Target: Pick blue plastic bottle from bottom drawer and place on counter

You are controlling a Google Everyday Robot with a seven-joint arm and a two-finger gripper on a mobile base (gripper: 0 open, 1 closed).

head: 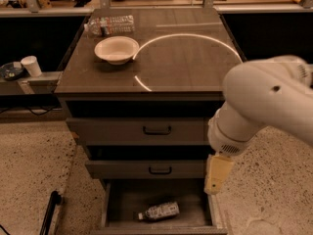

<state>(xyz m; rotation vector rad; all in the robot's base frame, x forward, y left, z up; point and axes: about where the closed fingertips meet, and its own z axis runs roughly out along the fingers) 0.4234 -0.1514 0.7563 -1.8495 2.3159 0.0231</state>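
Observation:
The blue plastic bottle (159, 211) lies on its side in the open bottom drawer (122, 202), white cap pointing left. My gripper (217, 174) hangs cream-coloured from the big white arm. It is at the drawer's right edge, above and to the right of the bottle and apart from it. The counter (190, 65) is the dark cabinet top with a bright white arc. The arm hides its front right corner.
A white bowl (116, 49) and a clear ribbed water bottle (110, 25) sit on the counter's back left. Two shut drawers with black handles (156, 130) are above the open one. A white cup (32, 65) stands on a low ledge at left. A black rod (49, 212) leans on the floor.

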